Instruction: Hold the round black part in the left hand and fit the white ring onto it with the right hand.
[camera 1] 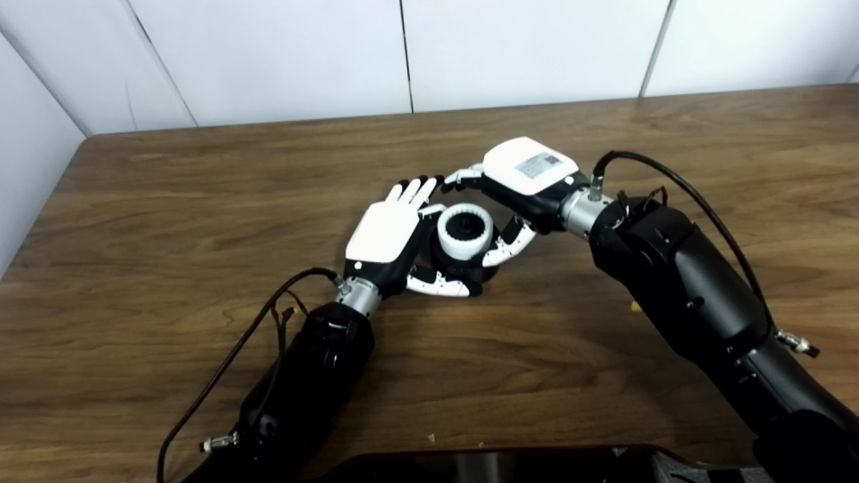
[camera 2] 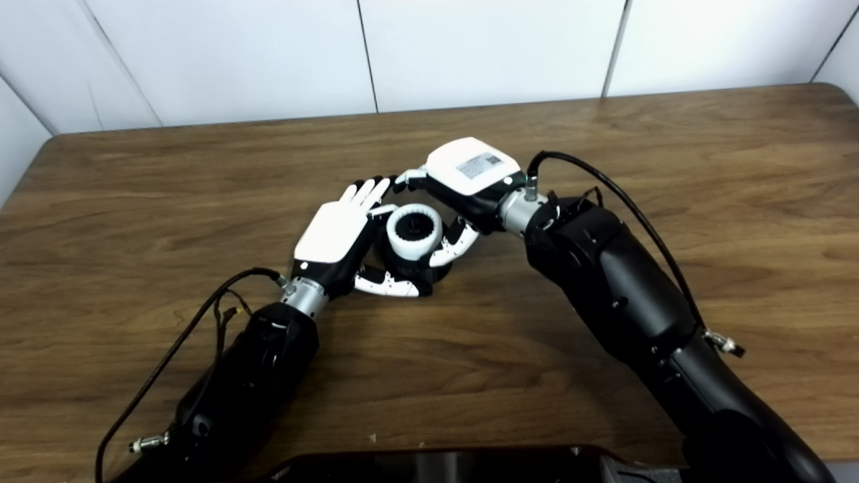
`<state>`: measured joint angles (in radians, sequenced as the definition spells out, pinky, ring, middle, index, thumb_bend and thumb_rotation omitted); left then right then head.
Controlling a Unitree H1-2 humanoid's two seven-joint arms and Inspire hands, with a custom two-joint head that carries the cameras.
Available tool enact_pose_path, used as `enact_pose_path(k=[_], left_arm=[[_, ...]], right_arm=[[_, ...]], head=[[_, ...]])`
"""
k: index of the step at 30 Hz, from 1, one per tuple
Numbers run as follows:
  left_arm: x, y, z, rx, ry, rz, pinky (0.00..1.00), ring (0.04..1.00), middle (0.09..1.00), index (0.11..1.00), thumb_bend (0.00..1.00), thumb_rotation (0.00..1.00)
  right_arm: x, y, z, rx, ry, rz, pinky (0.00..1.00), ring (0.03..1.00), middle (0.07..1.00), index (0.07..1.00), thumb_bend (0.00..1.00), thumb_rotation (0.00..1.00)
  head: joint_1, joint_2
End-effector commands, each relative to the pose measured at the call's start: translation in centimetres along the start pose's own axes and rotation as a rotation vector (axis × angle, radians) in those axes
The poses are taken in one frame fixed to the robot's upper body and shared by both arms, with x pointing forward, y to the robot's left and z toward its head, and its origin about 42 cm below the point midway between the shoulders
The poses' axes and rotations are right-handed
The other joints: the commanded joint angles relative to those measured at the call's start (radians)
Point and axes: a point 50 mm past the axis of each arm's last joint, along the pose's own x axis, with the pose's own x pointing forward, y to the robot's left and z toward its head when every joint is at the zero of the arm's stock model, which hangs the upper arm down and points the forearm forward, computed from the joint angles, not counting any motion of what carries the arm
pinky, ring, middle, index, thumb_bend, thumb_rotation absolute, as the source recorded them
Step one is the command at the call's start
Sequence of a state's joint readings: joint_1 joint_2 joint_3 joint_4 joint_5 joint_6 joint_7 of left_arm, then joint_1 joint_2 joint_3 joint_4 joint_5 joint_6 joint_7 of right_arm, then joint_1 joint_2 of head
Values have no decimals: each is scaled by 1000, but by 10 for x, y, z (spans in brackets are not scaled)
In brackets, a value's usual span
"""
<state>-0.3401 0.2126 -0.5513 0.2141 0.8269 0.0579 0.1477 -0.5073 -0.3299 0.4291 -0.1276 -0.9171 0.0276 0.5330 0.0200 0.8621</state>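
The white ring (camera 1: 464,232) sits on the round black part (camera 1: 470,265), between both hands above the worktop (camera 1: 201,201). The left robot hand (camera 1: 396,245) holds the black part. The right robot hand (camera 1: 517,194) grips the ring

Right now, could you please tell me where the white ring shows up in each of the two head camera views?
Left eye view: the white ring sits just right of picture centre, between the left robot hand and the right robot hand.
Right eye view: the white ring sits just left of picture centre, between the same two hands.
Shared landmark: the label sticker on the right robot hand's back, up and right of the ring.
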Motion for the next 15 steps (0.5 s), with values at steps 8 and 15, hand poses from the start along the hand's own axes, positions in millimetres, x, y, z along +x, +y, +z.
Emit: enact_pose_path(k=[8, 15], left_arm=[[-9, -21, -3, 68, 8, -116, 1000, 1000, 1000, 661, 1000, 467], [-8, -22, -3, 68, 9, -115, 1000, 1000, 1000, 668, 1000, 465]], right_arm=[[-17, -19, -16, 94, 27, -85, 799, 797, 862, 880, 1000, 386], [-29, -19, -30, 150, 54, -63, 753, 800, 868, 892, 1000, 415]], head=[[2, 3], [1, 1]])
